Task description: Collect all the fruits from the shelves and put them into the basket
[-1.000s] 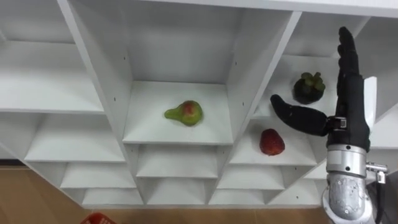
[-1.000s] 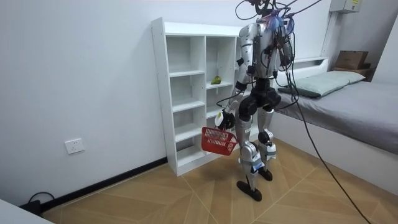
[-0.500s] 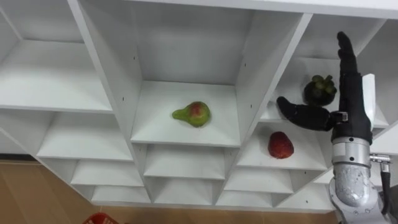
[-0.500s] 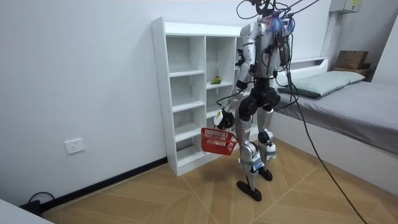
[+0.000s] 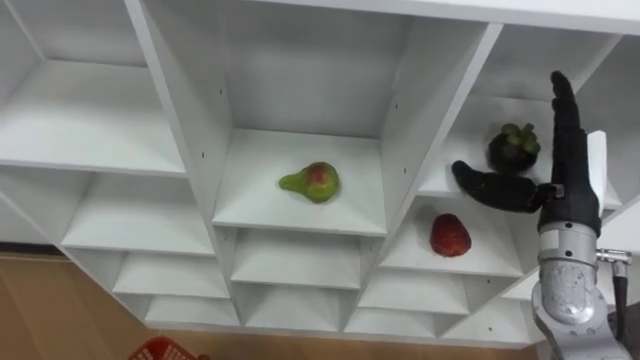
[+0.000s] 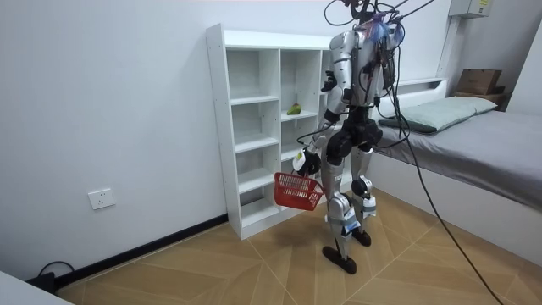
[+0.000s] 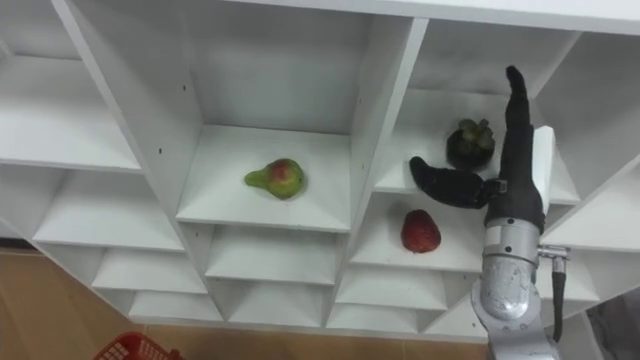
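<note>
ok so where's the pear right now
In the left eye view the pear lies alone on a shelf in the closet's middle column, one divider left of the strawberry and mangosteen.

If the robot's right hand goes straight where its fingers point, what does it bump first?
Likely the closet wall beside the mangosteen, not the fruit: the right hand has straight fingers aimed just right of it. Depth is unclear.
</note>
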